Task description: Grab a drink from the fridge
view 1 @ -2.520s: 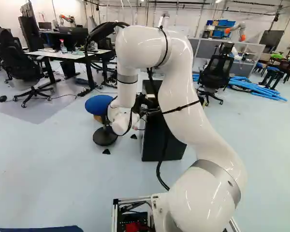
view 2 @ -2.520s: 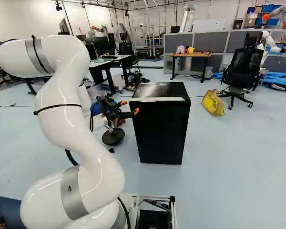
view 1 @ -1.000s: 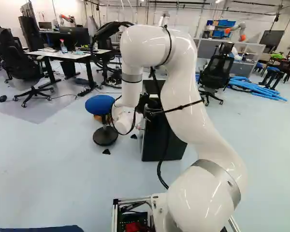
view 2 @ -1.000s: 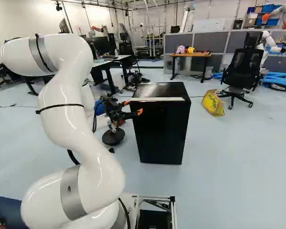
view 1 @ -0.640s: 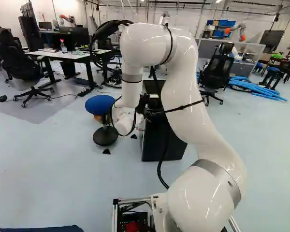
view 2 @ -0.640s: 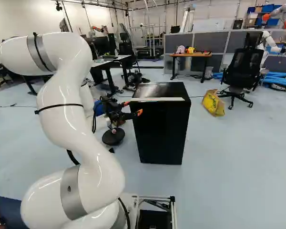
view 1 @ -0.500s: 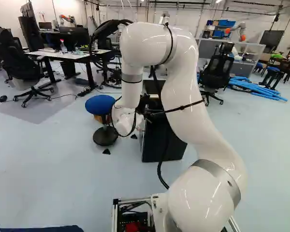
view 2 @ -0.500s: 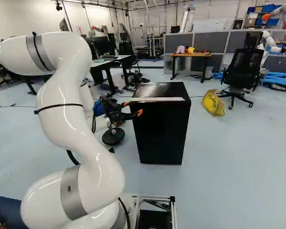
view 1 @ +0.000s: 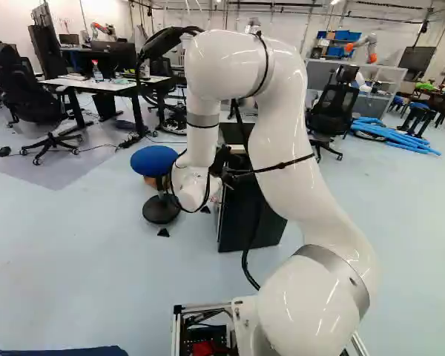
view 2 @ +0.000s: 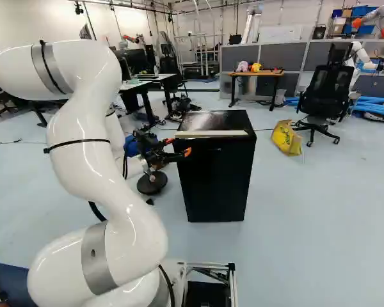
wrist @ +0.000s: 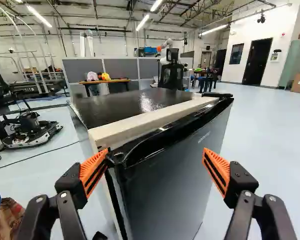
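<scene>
Shell: your arm (view 1: pixel 278 141) is glossy white, thick and rounded like smooth pipe.
Bands: you get a broad grey ring (view 2: pixel 97 259) low down, with a small dark mark, and a slimmer grey ring (view 1: pixel 202 120) higher up.
Cables: black cable (view 1: pixel 246 263) runs outside your shell, under thin black straps (view 1: pixel 285 164); it bunches thickly at 11 o'clock in your left base view.
Base: silver-edged frame (view 1: pixel 200 305) at 6 o'clock, red part (view 1: pixel 202 348) inside.
Tool: your tool (view 2: pixel 178 146) is black, with silver screw heads (wrist: pixel 272 198) and slotted orange pads (wrist: pixel 221 165).
</scene>
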